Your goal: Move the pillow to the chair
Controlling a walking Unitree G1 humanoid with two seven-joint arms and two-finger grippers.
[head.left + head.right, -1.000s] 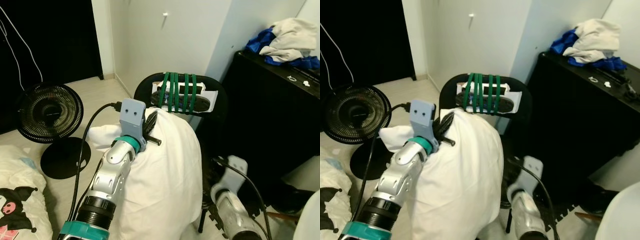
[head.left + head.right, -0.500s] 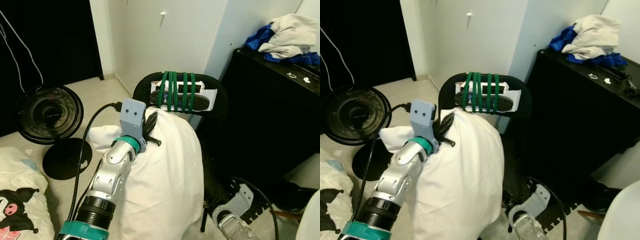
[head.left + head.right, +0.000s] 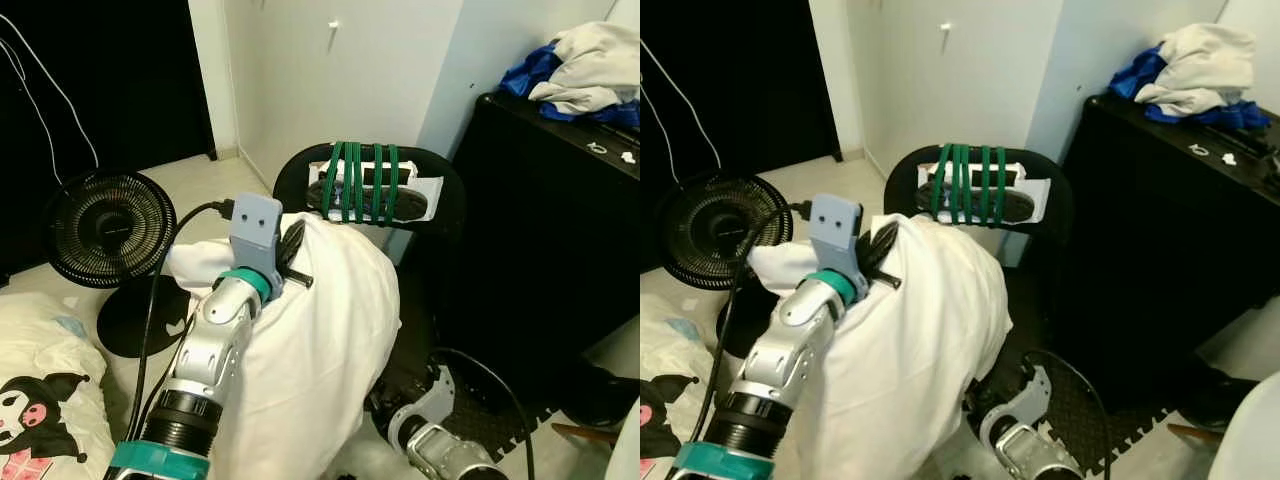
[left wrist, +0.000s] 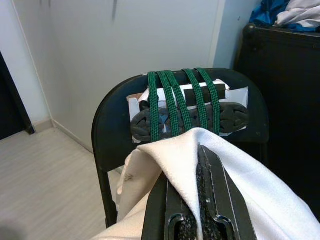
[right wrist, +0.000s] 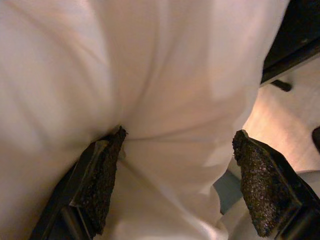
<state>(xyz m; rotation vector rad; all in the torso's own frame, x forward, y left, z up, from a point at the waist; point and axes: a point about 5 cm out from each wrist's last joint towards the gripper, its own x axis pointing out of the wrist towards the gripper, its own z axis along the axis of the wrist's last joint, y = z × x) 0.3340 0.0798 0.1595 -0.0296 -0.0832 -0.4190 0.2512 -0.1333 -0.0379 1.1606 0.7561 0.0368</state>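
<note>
A big white pillow hangs in front of the black folding chair, its top against the backrest, which is wrapped in green cords. My left gripper is shut on a fold of fabric at the pillow's top; in the left wrist view the fingers pinch white cloth just before the backrest. My right arm is low, beside the pillow's lower edge. My right gripper is open, its pads wide apart against the pillow's underside.
A black floor fan stands at the left. A black cabinet with a pile of clothes is right of the chair. Bedding with a cartoon print lies at the lower left. A white wall is behind the chair.
My right arm has dropped low and swung in under the pillow. The left gripper keeps its hold on the pillow's top; the view has shifted slightly.
</note>
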